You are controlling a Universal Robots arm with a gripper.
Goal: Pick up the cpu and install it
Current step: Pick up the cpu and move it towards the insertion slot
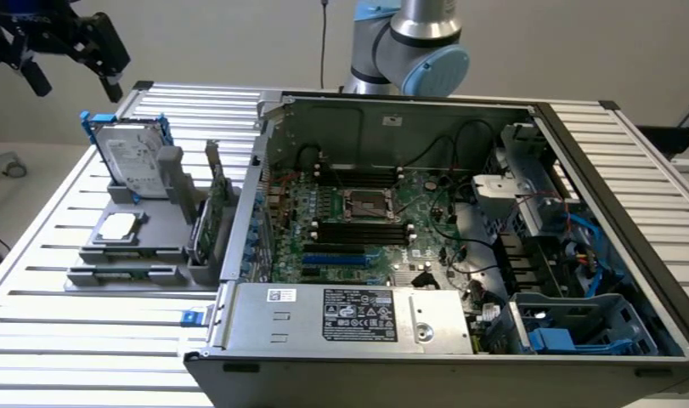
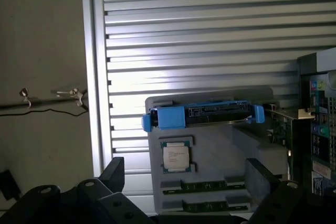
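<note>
The gripper (image 1: 72, 85) is carried at ten o'clock in the exterior view, fingers (image 2: 113, 174) spread wide and pointed downward; the arm (image 1: 418, 51) is seen at twelve o'clock.

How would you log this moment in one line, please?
gripper: open, empty, high above grey holder | cpu: lying flat in holder, untouched | install: not yet done

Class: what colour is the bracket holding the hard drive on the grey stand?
Blue; the bracket shows best in the wrist view.
</note>
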